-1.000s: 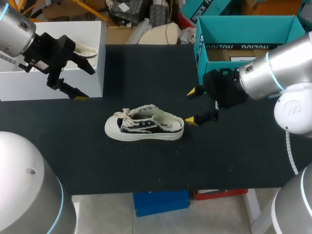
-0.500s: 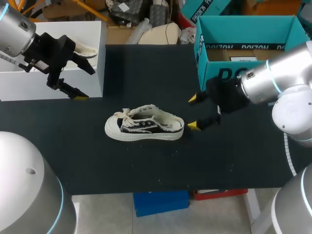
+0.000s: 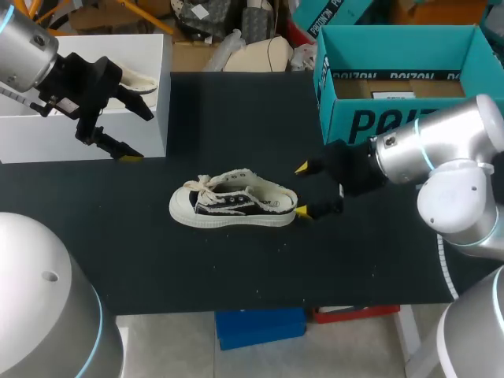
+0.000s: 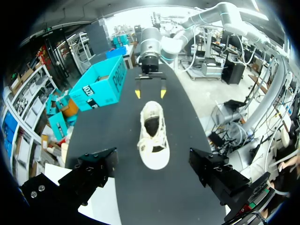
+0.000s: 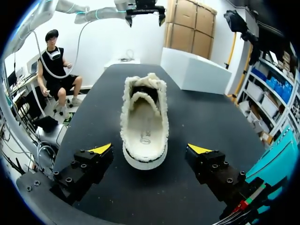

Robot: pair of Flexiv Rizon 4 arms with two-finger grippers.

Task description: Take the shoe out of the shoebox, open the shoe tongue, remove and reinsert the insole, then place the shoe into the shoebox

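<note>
Right gripper [image 3: 302, 190], fingers spread wide at the shoe [image 3: 234, 201] heel, may shove it leftward if closed short.

The left hand [image 4: 152, 160] hangs over one end of the black tabletop [image 4: 180, 126], its two dark fingers [image 4: 96, 171] spread wide and holding nothing. A white box [image 4: 105, 208] shows beneath it. Ahead lies the shoe [image 4: 152, 136], upright on its sole, with its white toe cap toward this hand and its heel away. Just beyond the heel the right hand [image 4: 150, 93] faces back, its yellow tips apart and short of the shoe. The teal shoebox [image 4: 101, 84] stands beside that hand.
</note>
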